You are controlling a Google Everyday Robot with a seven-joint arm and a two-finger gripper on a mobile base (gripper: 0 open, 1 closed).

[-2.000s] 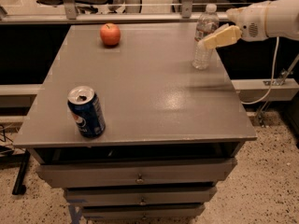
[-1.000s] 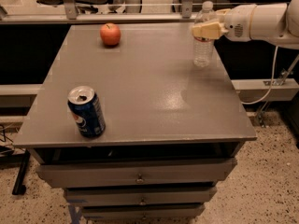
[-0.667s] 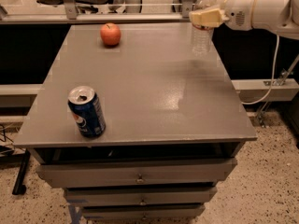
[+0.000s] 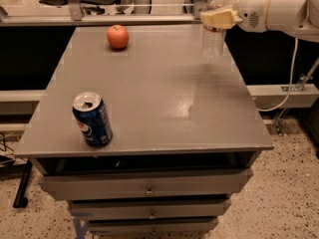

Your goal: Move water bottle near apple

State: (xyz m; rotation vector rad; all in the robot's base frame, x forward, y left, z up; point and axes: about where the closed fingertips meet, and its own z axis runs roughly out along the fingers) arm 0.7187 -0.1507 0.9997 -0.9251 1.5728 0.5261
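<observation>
The water bottle [image 4: 214, 39] is clear plastic with a white cap and hangs upright just above the far right part of the grey table top [image 4: 149, 93]. My gripper [image 4: 219, 18] reaches in from the right and is shut on the bottle's upper part. The red-orange apple [image 4: 117, 36] sits on the table at the far left of centre, well to the left of the bottle.
A blue soda can [image 4: 92, 119] stands near the table's front left. The table has drawers [image 4: 147, 188] below its front edge. A metal rail [image 4: 124, 19] runs behind the table. A cable [image 4: 289, 78] hangs at the right.
My gripper closed on the bottle and lifted it off the table, moving it slightly up and left. The apple and can have not moved.
</observation>
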